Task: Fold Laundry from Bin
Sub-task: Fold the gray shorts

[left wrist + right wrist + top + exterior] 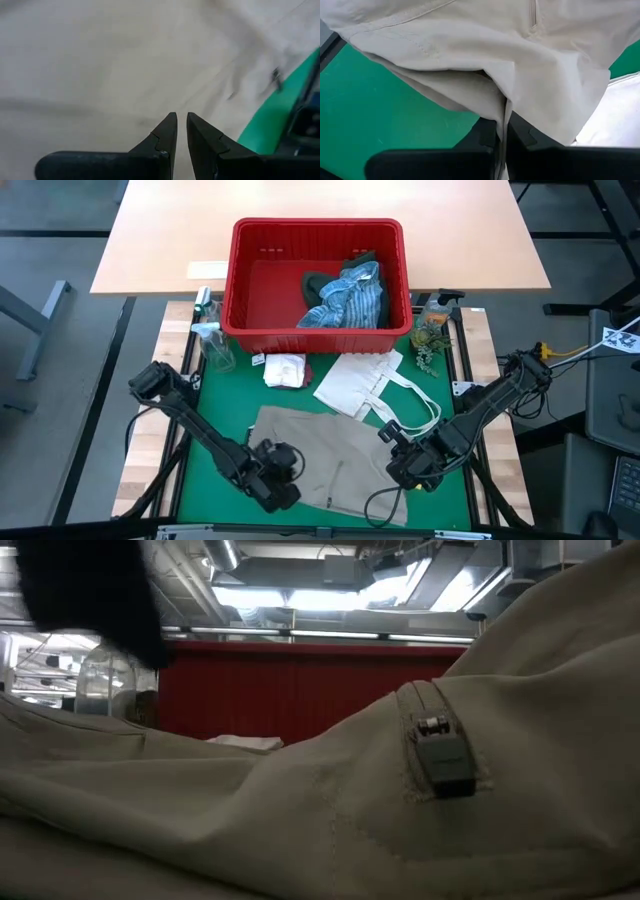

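The right gripper [501, 142] is pinching the tan garment [330, 450] at its 3 o'clock edge; the left gripper [181, 131] at 7 o'clock, fingers nearly pressed together, is holding no visible cloth — lifting evenly would be keeping the fold flat.

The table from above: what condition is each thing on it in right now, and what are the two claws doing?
Tan garment: spread on the green mat, near edge lifted.
Red bin: upright, blue-white striped shirt crumpled inside.
White tote bag: lying flat.
Small white cloth: bunched.
Left gripper: nearly shut over the garment.
Right gripper: shut on the garment's edge.
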Robot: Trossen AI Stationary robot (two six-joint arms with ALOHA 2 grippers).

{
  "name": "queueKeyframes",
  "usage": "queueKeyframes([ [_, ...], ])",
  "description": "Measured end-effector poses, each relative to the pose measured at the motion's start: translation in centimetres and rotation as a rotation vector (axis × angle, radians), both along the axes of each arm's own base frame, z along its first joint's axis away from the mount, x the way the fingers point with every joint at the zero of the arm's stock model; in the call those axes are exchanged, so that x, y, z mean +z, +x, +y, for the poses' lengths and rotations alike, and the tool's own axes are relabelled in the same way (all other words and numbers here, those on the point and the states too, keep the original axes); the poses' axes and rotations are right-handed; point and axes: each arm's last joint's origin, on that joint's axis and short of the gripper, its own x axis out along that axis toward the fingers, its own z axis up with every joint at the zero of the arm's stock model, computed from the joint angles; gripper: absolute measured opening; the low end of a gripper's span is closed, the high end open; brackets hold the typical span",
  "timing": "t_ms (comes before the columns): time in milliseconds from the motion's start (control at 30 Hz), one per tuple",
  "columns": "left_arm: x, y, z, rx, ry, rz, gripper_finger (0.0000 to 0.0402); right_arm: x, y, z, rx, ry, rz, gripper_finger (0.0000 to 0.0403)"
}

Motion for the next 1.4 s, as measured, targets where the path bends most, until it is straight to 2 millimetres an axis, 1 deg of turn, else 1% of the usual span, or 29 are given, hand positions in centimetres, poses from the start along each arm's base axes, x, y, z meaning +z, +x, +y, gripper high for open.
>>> queueKeyframes([
  [100, -0.7, -1.1, -0.6, 0.040, 0.008, 0.050, 0.0039, 0.0, 0.0, 0.0, 0.000, 0.000, 0.000, 0.0010],
  [200, -2.6, -0.6, -1.5, 0.061, -0.010, 0.044, 0.0039, 0.0, 0.1, 0.0, -0.002, -0.004, -0.010, 0.0007],
  [400, -6.3, 2.2, -2.5, 0.022, -0.117, -0.021, 0.0039, 0.1, 0.4, 0.1, -0.014, -0.026, -0.069, 0.0011],
  [533, -7.3, 4.3, -2.9, -0.011, -0.199, -0.122, 0.0039, 0.3, 0.9, 0.3, -0.007, -0.022, -0.136, 0.0008],
  [633, -7.7, 5.8, -2.6, -0.036, -0.229, -0.204, 0.0039, 0.7, 1.7, 0.5, -0.034, -0.019, -0.238, 0.0011],
  [767, -7.6, 6.8, -1.7, -0.065, -0.245, -0.231, 0.0039, 1.2, 3.1, 0.1, -0.078, 0.033, -0.334, 0.0010],
  [833, -7.2, 6.9, -1.5, -0.086, -0.232, -0.232, 0.0039, 1.5, 3.8, -0.4, -0.099, 0.068, -0.369, 0.0009],
  [900, -6.3, 6.9, -1.5, -0.112, -0.209, -0.258, 0.0039, 1.6, 4.3, -0.9, -0.118, 0.091, -0.390, 0.0008],
  [1000, -3.8, 6.5, -1.5, -0.142, -0.178, -0.314, 0.0039, 1.8, 4.9, -1.6, -0.138, 0.119, -0.400, 0.0011],
  [1067, -2.4, 5.9, -1.5, -0.149, -0.157, -0.316, 0.0039, 1.8, 5.2, -2.0, -0.152, 0.116, -0.400, 0.0011],
  [1167, -0.8, 4.3, -1.2, -0.148, -0.108, -0.259, 0.0039, 1.8, 5.3, -2.4, -0.164, 0.116, -0.402, 0.0012],
  [1267, 0.8, 2.1, -0.9, -0.116, -0.092, -0.169, 0.0039, 1.9, 5.6, -2.5, -0.170, 0.126, -0.420, 0.0013],
  [1400, 2.3, -0.8, -0.5, -0.067, -0.069, -0.046, 0.0039, 2.2, 5.9, -2.3, -0.169, 0.155, -0.464, 0.0013],
])
